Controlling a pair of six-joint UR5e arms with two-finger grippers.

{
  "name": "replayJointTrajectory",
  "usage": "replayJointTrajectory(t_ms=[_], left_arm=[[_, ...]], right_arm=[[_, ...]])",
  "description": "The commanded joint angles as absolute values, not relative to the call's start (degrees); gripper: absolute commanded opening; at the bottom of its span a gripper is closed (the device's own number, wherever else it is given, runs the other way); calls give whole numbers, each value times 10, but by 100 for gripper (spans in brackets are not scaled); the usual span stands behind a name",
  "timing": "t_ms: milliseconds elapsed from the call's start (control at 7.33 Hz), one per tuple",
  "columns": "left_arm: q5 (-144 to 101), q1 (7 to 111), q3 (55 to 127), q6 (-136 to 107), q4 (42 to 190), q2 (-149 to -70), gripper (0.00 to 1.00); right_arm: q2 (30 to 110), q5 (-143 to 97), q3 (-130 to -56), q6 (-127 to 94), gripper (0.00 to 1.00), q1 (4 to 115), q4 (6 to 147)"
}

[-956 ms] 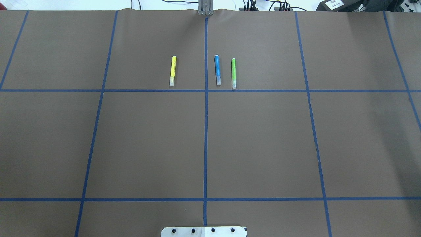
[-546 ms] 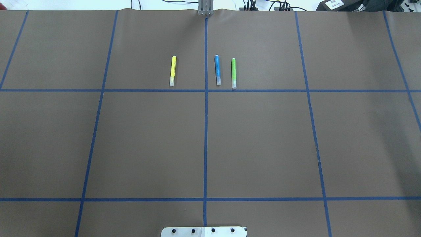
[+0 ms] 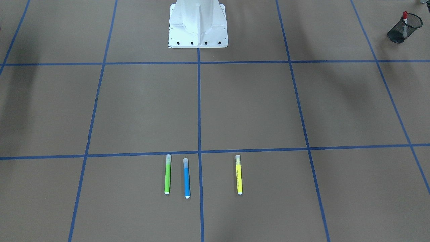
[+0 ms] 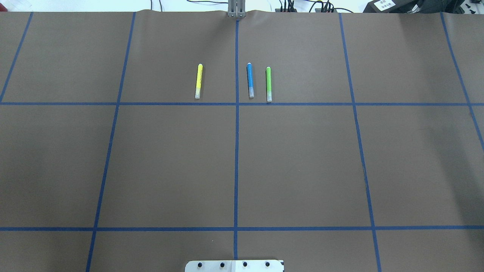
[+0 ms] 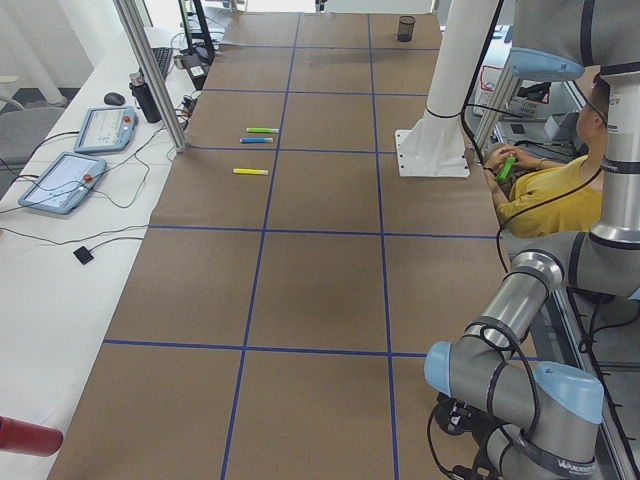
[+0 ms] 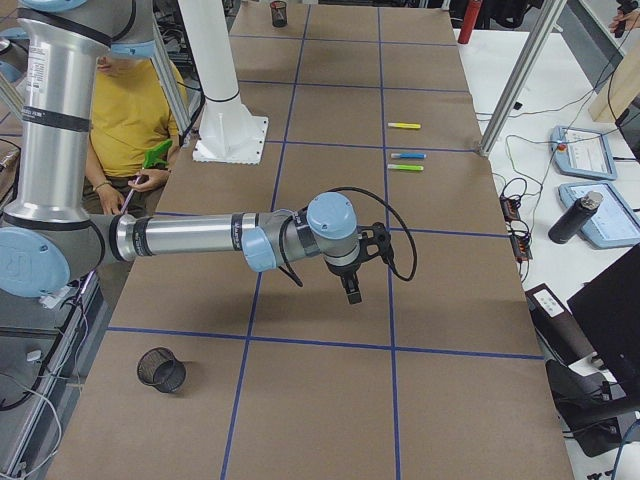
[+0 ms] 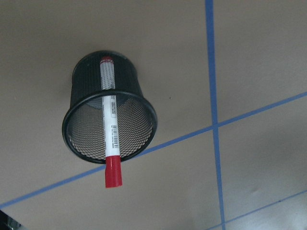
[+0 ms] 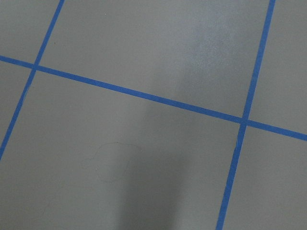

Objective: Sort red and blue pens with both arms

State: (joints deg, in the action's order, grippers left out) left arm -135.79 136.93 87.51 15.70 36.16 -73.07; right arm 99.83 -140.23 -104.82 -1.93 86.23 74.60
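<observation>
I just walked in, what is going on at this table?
The red pen is already in a mesh cup on the robot's left. The blue pen lies untouched on the table, between a green marker and a yellow marker. The right arm hangs over the table, the right gripper short of the pens; I cannot tell how its jaws stand.

Silver-grey tubes on left arm [image 5: 528, 292] and right arm [image 6: 190, 237], capped pale blue at round joints. Black cable [image 6: 398, 240] looping beside black right gripper [image 6: 353, 296]. White pedestal [image 3: 198, 23], black-screwed, at twelve o'clock on bench [image 3: 134, 107], front-facing view.
</observation>
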Motion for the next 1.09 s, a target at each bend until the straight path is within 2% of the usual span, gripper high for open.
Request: replayJointTrajectory(t_ms=[0,273,956], left_arm=[[-1358,1351,899,186,492,-732,100],[-1358,1304,980,192,544,-730,100],[-1358,1145,1113,132,695,-732,100]], right_arm=[[973,-1402,-1026,-19,100,859,746],[961,-1402,-1016,-19,100,857,747],[952,-1403,-1016,-65,100,836,745]])
